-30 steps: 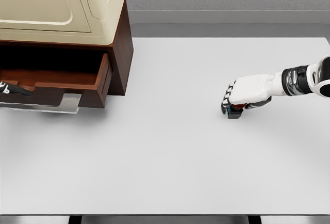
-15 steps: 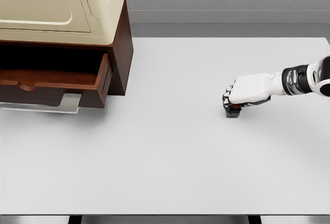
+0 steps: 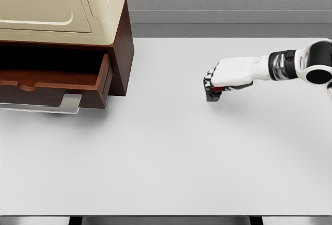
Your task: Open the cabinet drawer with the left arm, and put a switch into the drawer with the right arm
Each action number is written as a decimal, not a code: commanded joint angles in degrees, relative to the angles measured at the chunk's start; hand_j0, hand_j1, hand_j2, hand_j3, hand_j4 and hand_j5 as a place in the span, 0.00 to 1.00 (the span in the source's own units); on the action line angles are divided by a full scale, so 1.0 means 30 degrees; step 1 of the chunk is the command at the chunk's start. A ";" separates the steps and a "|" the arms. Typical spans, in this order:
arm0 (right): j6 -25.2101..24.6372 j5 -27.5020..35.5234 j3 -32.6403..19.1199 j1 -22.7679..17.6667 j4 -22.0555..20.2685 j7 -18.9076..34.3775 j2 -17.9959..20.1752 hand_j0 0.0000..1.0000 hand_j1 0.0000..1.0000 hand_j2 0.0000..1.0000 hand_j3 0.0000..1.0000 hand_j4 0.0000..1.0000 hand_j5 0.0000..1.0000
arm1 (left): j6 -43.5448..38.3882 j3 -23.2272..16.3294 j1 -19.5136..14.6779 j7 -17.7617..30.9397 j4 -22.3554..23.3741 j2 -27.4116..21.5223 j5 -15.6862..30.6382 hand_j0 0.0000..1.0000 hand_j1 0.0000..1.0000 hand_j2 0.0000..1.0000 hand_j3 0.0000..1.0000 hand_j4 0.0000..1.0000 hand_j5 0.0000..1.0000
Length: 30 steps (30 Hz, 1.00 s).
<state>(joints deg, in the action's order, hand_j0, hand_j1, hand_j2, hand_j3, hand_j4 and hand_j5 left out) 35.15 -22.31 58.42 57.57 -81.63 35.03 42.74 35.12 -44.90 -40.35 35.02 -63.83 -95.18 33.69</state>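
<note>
Right hand (image 3: 222, 80): fingers wrapped tight around the switch (image 3: 213, 94)
Switch: small, dark, over the white table (image 3: 166, 152)
Drawer (image 3: 54, 87): pulled out of the cabinet (image 3: 122, 43)

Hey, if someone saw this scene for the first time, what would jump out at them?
Probably the white right robot hand reaching in from the right, fingers curled around a small dark switch over the middle of the white table. Next, the dark wooden drawer pulled open at the left, under a cream appliance on the brown cabinet.
</note>
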 commanded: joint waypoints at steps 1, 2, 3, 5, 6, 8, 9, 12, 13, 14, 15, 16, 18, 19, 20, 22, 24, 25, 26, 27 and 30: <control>-0.0049 0.0171 -0.0373 0.0058 0.0053 -0.0010 -0.0623 0.50 0.50 0.50 0.50 0.50 0.50 | -0.0039 -0.0005 0.0002 -0.0007 0.0767 0.0057 -0.0097 1.00 1.00 1.00 1.00 1.00 1.00; -0.0049 0.0201 -0.0373 0.0322 0.0053 -0.0010 -0.0769 0.50 0.50 0.50 0.50 0.50 0.50 | -0.0039 -0.0005 0.0002 -0.0007 0.0884 0.0087 -0.0302 1.00 1.00 1.00 1.00 1.00 1.00; -0.0049 0.0201 -0.0373 0.0498 0.0053 -0.0010 -0.0945 0.51 0.51 0.51 0.51 0.51 0.51 | -0.0039 -0.0034 0.0002 -0.0007 0.1147 0.0116 -0.0331 1.00 1.00 1.00 1.00 1.00 1.00; -0.0049 0.0201 -0.0285 0.0791 0.0053 -0.0010 -0.1472 0.52 0.52 0.52 0.52 0.52 0.52 | -0.0039 -0.0034 0.0002 -0.0007 0.1499 0.0204 -0.0565 1.00 1.00 1.00 1.00 1.00 1.00; -0.0049 0.0201 -0.0256 0.0879 0.0053 -0.0010 -0.1648 0.52 0.52 0.52 0.52 0.52 0.52 | -0.0039 -0.0034 0.0002 -0.0007 0.1500 0.0262 -0.0741 1.00 1.00 1.00 1.00 1.00 1.00; -0.0049 0.0201 -0.0138 0.1260 0.0024 -0.0010 -0.2087 0.53 0.53 0.53 0.53 0.53 0.53 | -0.0039 -0.0034 0.0002 -0.0007 0.1470 0.0292 -0.0742 1.00 1.00 1.00 1.00 1.00 1.00; -0.0049 0.0201 -0.0138 0.1377 0.0024 -0.0010 -0.2205 0.53 0.53 0.53 0.53 0.53 0.53 | -0.0039 -0.0034 0.0002 -0.0007 0.1470 0.0292 -0.0742 1.00 1.00 1.00 1.00 1.00 1.00; -0.0049 0.0201 -0.0109 0.1670 -0.0005 -0.0010 -0.2469 0.52 0.52 0.52 0.52 0.52 0.52 | -0.0039 -0.0034 0.0002 -0.0007 0.1412 0.0292 -0.0742 1.00 1.00 1.00 1.00 1.00 1.00; -0.0049 0.0201 -0.0109 0.1758 -0.0005 -0.0010 -0.2703 0.52 0.52 0.52 0.52 0.52 0.52 | -0.0039 -0.0034 0.0002 -0.0007 0.1412 0.0292 -0.0742 1.00 1.00 1.00 1.00 1.00 1.00; -0.0049 0.0201 -0.0080 0.1787 -0.0005 -0.0010 -0.2937 0.52 0.52 0.52 0.52 0.52 0.52 | -0.0039 -0.0034 0.0002 -0.0007 0.1412 0.0292 -0.0742 1.00 1.00 1.00 1.00 1.00 1.00; -0.0049 0.0201 -0.0050 0.1875 -0.0005 -0.0010 -0.3055 0.52 0.52 0.52 0.52 0.52 0.52 | -0.0039 -0.0034 0.0002 -0.0007 0.1412 0.0292 -0.0771 1.00 1.00 1.00 1.00 1.00 1.00; -0.0049 0.0201 0.0066 0.1963 -0.0005 -0.0010 -0.3200 0.51 0.51 0.51 0.51 0.51 0.51 | -0.0039 -0.0034 0.0002 -0.0007 0.1470 0.0292 -0.0771 1.00 1.00 1.00 1.00 1.00 1.00; -0.0049 0.0201 0.0067 0.2139 -0.0005 -0.0010 -0.3494 0.51 0.51 0.51 0.51 0.51 0.51 | -0.0039 -0.0034 0.0002 -0.0007 0.1470 0.0321 -0.0771 1.00 1.00 1.00 1.00 1.00 1.00; -0.0049 0.0201 0.0096 0.2198 -0.0005 -0.0010 -0.3640 0.51 0.51 0.51 0.51 0.51 0.51 | -0.0039 -0.0034 0.0002 -0.0007 0.1470 0.0321 -0.0771 1.00 1.00 1.00 1.00 1.00 1.00; -0.0049 0.0201 0.0242 0.2373 -0.0005 -0.0010 -0.3933 0.51 0.51 0.51 0.51 0.51 0.51 | -0.0039 -0.0034 0.0002 -0.0007 0.1470 0.0321 -0.0771 1.00 1.00 1.00 1.00 1.00 1.00; -0.0049 0.0318 0.0682 0.2754 -0.0005 -0.0010 -0.4314 0.51 0.51 0.51 0.51 0.51 0.51 | -0.0039 -0.0034 0.0002 -0.0007 0.1470 0.0379 -0.1122 1.00 1.00 1.00 1.00 1.00 1.00; -0.0049 0.0757 0.0799 0.3105 0.0024 -0.0010 -0.4637 0.51 0.51 0.51 0.51 0.51 0.51 | -0.0039 -0.0034 0.0002 -0.0007 0.1470 0.0438 -0.1152 1.00 1.00 1.00 1.00 1.00 1.00; -0.0049 0.0816 0.0799 0.3282 0.0024 -0.0010 -0.4783 0.51 0.51 0.51 0.51 0.51 0.51 | -0.0039 -0.0034 0.0002 -0.0007 0.1470 0.0438 -0.1152 1.00 1.00 1.00 1.00 1.00 1.00; -0.0049 0.0963 0.0828 0.3457 0.0024 -0.0010 -0.4959 0.51 0.51 0.51 0.51 0.51 0.51 | -0.0039 -0.0063 0.0002 -0.0007 0.1470 0.0468 -0.1152 1.00 1.00 1.00 1.00 1.00 1.00; -0.0049 0.0992 0.1121 0.3720 0.0024 -0.0010 -0.5222 0.51 0.51 0.51 0.51 0.51 0.51 | -0.0039 -0.0034 0.0002 -0.0007 0.1470 0.0497 -0.1181 1.00 1.00 1.00 1.00 1.00 1.00; -0.0049 0.1051 0.1297 0.4160 0.0053 -0.0010 -0.5808 0.51 0.51 0.51 0.51 0.51 0.51 | -0.0039 -0.0034 0.0002 -0.0007 0.1470 0.0526 -0.1181 1.00 1.00 1.00 1.00 1.00 1.00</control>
<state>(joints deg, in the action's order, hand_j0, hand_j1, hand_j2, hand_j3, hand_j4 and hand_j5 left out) 35.18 -19.73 61.91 70.49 -81.51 35.05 26.48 35.18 -45.01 -40.35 35.02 -59.44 -93.59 29.81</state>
